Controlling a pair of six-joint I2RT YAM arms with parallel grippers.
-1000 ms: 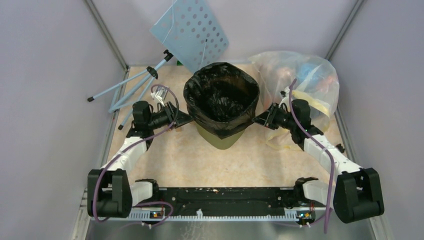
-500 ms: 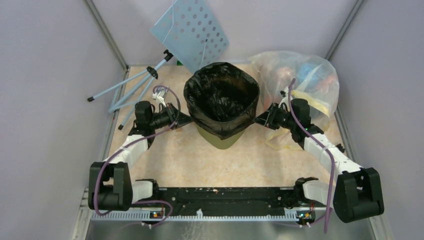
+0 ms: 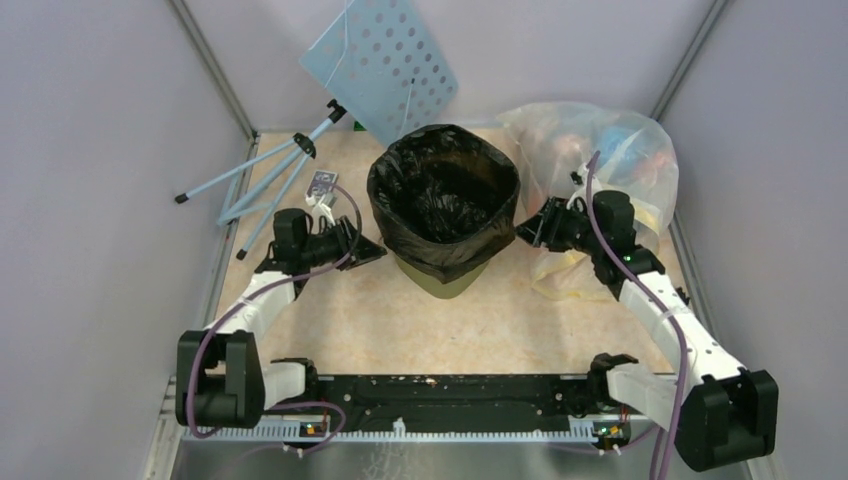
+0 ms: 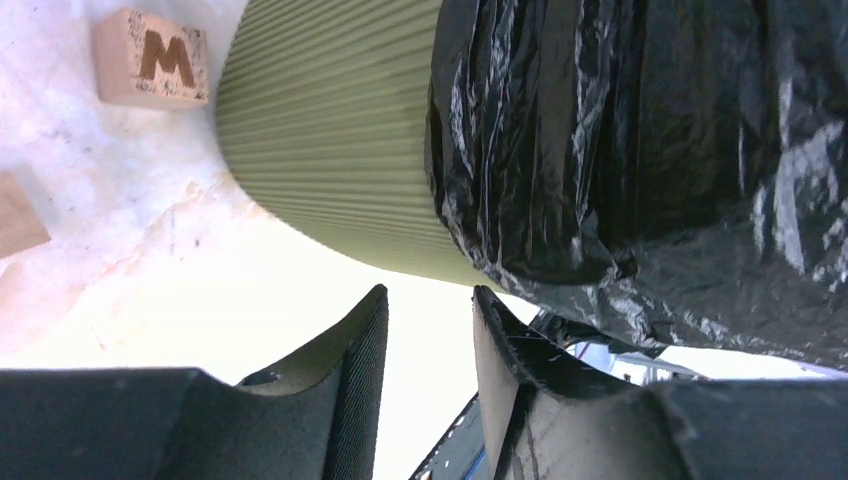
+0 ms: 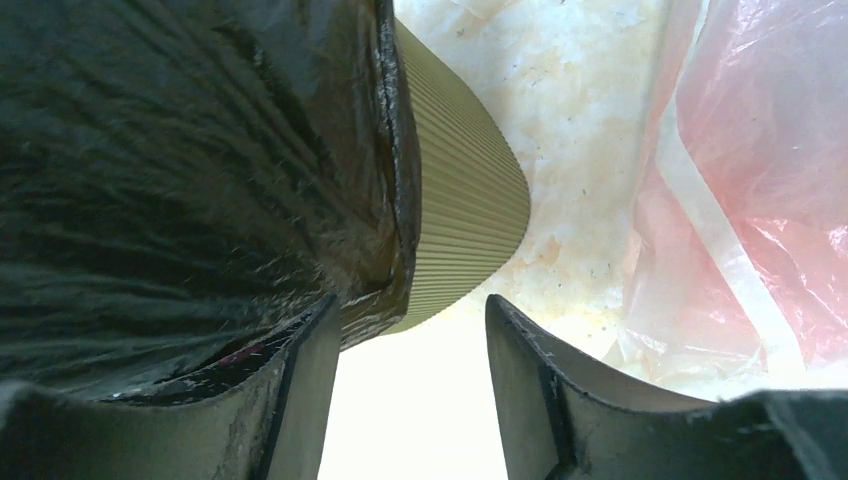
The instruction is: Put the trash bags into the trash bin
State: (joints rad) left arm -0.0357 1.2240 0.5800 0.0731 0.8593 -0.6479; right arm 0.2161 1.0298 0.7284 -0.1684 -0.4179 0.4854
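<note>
Only from left wrist, lettered block (image 4: 150, 58) near trash bin (image 4: 330, 150)

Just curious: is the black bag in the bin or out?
In. The bag lines the bin, mouth spread open, its edge folded down over the rim; only the bin's green lower part shows.

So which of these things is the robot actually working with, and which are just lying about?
Part of the job: black bin bag, green bin.
Just lying about: blue holed board, tripod, clear bag of rubbish, wooden letter block.
</note>
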